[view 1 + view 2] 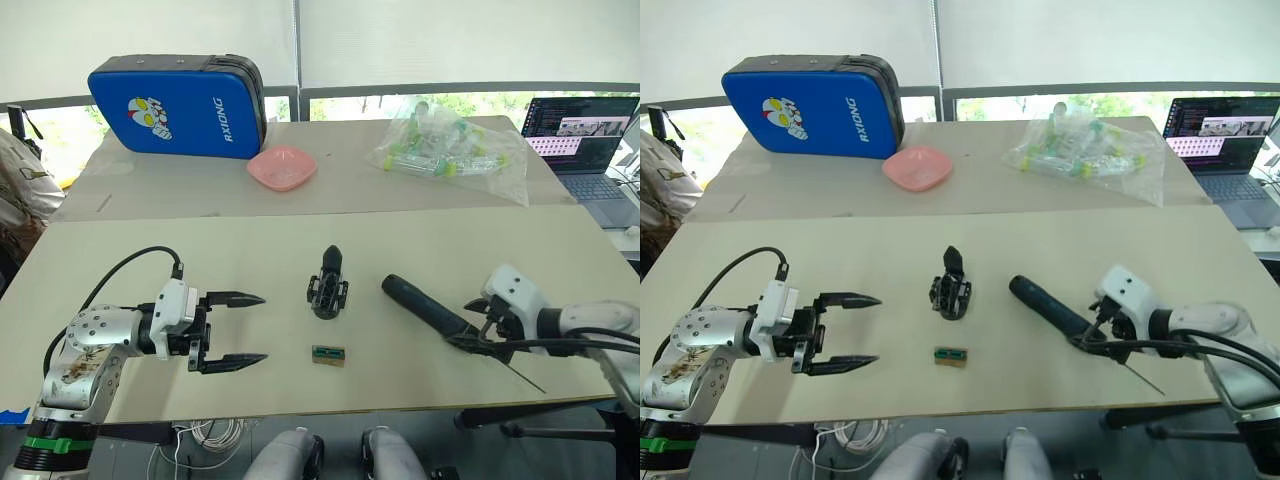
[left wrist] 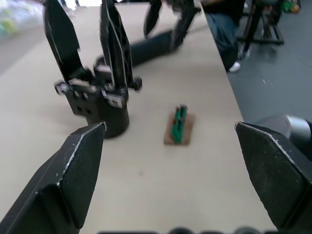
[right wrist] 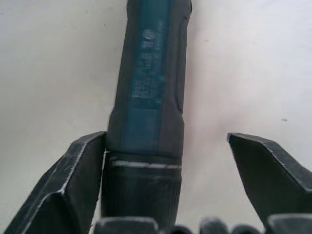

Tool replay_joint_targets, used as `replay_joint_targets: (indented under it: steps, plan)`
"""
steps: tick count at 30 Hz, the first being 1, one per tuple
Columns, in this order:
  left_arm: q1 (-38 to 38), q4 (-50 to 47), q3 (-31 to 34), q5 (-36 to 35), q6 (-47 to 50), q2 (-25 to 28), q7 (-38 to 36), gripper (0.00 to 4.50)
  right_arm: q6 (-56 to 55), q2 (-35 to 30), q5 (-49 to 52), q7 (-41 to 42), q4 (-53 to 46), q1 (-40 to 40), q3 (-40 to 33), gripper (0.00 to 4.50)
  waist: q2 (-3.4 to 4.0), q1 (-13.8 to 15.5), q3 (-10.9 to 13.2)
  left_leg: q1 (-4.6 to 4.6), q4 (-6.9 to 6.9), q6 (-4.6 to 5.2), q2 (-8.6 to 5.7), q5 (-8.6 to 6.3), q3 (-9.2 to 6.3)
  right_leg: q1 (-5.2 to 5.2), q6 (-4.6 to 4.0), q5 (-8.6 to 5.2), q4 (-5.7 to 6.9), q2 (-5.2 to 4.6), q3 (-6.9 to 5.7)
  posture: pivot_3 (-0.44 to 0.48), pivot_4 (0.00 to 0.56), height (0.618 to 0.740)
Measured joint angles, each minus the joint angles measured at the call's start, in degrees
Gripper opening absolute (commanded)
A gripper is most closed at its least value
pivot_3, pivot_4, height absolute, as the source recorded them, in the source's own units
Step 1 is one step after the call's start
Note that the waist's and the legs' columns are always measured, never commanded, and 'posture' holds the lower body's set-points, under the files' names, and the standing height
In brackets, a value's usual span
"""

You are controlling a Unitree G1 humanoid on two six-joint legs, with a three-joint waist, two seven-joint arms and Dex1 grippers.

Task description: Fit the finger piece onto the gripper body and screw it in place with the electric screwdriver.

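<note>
From the head views, your right claw point(image 1: 470, 325) straddles the electric screwdriver point(image 1: 425, 303) lying on the bench point(image 1: 150, 250); the open left claw point(image 1: 232, 330) holds nothing, the gripper body point(image 1: 328, 285) beyond its tips. The pink bowl point(image 1: 282, 166) looks empty. Right wrist view: fingers spread, one touching the barrel, so close next.

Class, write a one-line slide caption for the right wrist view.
Right gripper with jaws open around the electric screwdriver, which lies on the table.
</note>
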Motion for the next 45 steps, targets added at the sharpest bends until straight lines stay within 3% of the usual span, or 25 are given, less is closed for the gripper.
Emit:
replay_joint_targets:
  steps: [4, 8, 13, 17, 23, 28, 31, 36, 42, 45]
  plan:
    - [-0.4, 0.0, -0.9, 0.0, -0.6, -0.8, -0.1, 4.5, 11.2, -7.5, 4.0, 5.5, -3.5, -8.2, 4.2, 4.42, 0.0, -0.1, 0.0, -0.03, 0.0, 0.08, 0.02, -0.05, 0.0, 0.0, 0.0, 0.0, -0.04, -0.02, -0.02, 0.0, 0.15, 0.74]
    - [0.2, -0.2, -2.8, 0.0, -0.7, -2.1, 0.0, 4.5, 22.3, -12.9, 3.0, 8.9, -5.5, -21.0, 17.4, 4.42, -0.02, -0.3, 0.0, -0.23, 0.0, 0.13, 0.02, -0.08, 0.03, -0.2, 0.0, -0.01, -0.07, -0.04, -0.03, 0.0, 0.15, 0.74]
    - [0.4, -0.4, -3.5, 0.1, -0.7, -2.4, 0.3, 4.5, 28.4, -8.3, 0.2, 9.8, -4.2, -33.2, 31.2, 4.42, -0.11, -0.8, 0.0, -0.54, 0.01, -0.09, 0.0, 0.05, 0.14, -0.6, -0.03, 0.01, -0.02, -0.09, 0.01, 0.0, 0.15, 0.74]
    - [0.5, -0.5, -3.7, 0.0, -0.7, -2.5, 0.4, 4.5, 28.6, -5.1, -3.8, 9.5, -0.8, -37.0, 39.9, 4.42, -0.12, -0.6, 0.0, -0.8, 0.06, -0.31, -0.05, 0.19, 0.18, -0.87, -0.03, 0.02, 0.01, -0.14, -0.01, 0.0, 0.15, 0.74]
    - [0.7, -1.2, -4.2, 0.0, -0.7, -2.6, 0.6, 4.5, 30.8, -1.3, -4.6, 8.9, -0.7, -39.6, 46.8, 4.42, -0.13, -0.6, 0.0, -0.81, 0.08, -0.27, -0.06, 0.17, 0.19, -0.87, -0.02, 0.03, -0.01, -0.14, -0.02, 0.0, 0.15, 0.74]
    - [1.4, -1.2, -4.2, 0.0, -0.6, -2.6, 0.7, 4.5, 32.3, -0.1, -5.7, 7.3, 0.0, -39.8, 47.5, 4.42, -0.19, -0.7, -0.1, -0.77, 0.17, -0.27, -0.06, 0.17, 0.19, -0.83, -0.02, 0.03, 0.04, -0.12, -0.03, 0.0, 0.15, 0.74]
    - [1.4, -1.3, -4.2, 0.0, -0.5, -2.6, 0.8, 4.5, 33.1, 0.6, -5.9, 5.6, 0.1, -39.6, 47.6, 3.66, -0.37, -0.7, -0.2, -0.76, 0.28, -0.29, -0.03, 0.18, 0.19, -0.8, -0.06, 0.09, 0.09, -0.1, -0.05, 0.0, 0.15, 0.74]
    - [1.3, -1.3, -4.2, 0.0, -0.5, -2.2, 0.5, 4.5, 32.7, 0.2, -6.7, 4.1, 0.1, -38.2, 47.1, 1.96, -0.44, -0.5, -0.2, -0.76, 0.43, -0.27, -0.04, 0.17, 0.19, -0.76, -0.02, 0.11, 0.15, -0.09, -0.09, 0.0, 0.15, 0.74]
    - [1.0, -1.2, -4.2, 0.0, -0.3, -1.5, 0.3, 4.5, 31.4, -3.7, -5.0, 6.5, -1.1, -36.8, 45.9, 1.94, -0.45, -0.1, -0.2, -0.82, 0.44, -0.27, -0.06, 0.17, 0.19, -0.83, -0.01, 0.12, 0.13, -0.1, -0.1, 0.0, 0.15, 0.74]
    - [0.6, -1.0, -4.3, 0.0, -0.1, -1.1, 0.0, 4.5, 27.7, -6.2, -3.3, 7.9, -1.4, -35.2, 41.0, 1.94, -0.41, -0.3, -0.2, -0.85, 0.44, -0.25, -0.07, 0.16, 0.26, -0.86, 0.0, 0.12, 0.11, -0.1, -0.06, 0.0, 0.15, 0.74]
